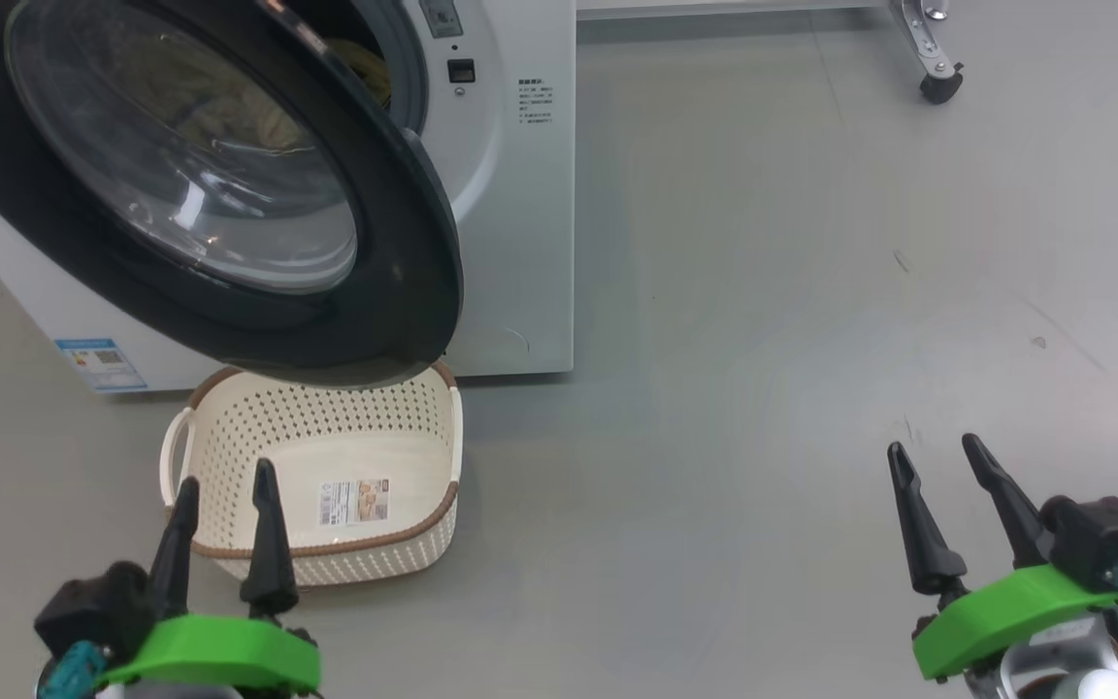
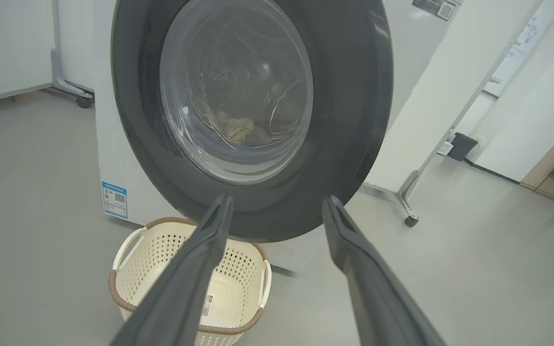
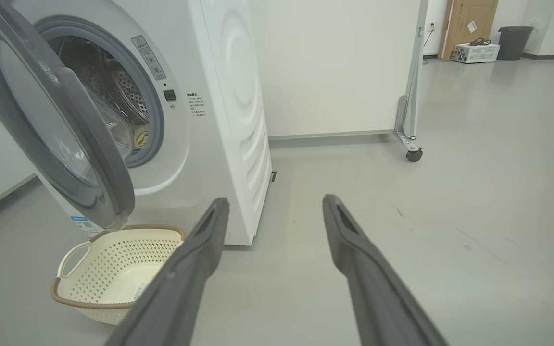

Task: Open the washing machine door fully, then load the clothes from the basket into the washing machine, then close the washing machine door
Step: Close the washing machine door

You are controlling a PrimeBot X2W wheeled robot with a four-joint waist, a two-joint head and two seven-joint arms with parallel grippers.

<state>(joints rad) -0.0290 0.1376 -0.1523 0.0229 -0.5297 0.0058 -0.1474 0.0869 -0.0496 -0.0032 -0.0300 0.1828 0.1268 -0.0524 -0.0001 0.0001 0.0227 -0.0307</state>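
The white washing machine [image 1: 510, 194] [image 3: 224, 120] stands at the upper left. Its black-rimmed washing machine door [image 1: 394, 291] [image 2: 354, 120] [image 3: 99, 144] hangs partly open, swung out over the basket. Cream-yellow clothes [image 1: 229, 107] [image 2: 238, 129] lie in the drum, seen through the glass. The cream perforated basket [image 1: 423, 408] [image 2: 132, 293] [image 3: 113, 254] sits on the floor below the door, holding nothing but its paper label. My left gripper [image 1: 226, 485] [image 2: 277, 204] is open, low in front of the basket. Open as well, my right gripper [image 1: 936, 449] [image 3: 274, 204] hovers over bare floor at the right.
A white partition on a metal caster foot [image 1: 937, 83] [image 3: 414, 154] stands right of the machine. A dark bin [image 3: 515, 41] and a wooden door are far behind. Grey floor [image 1: 763, 291] spreads to the right.
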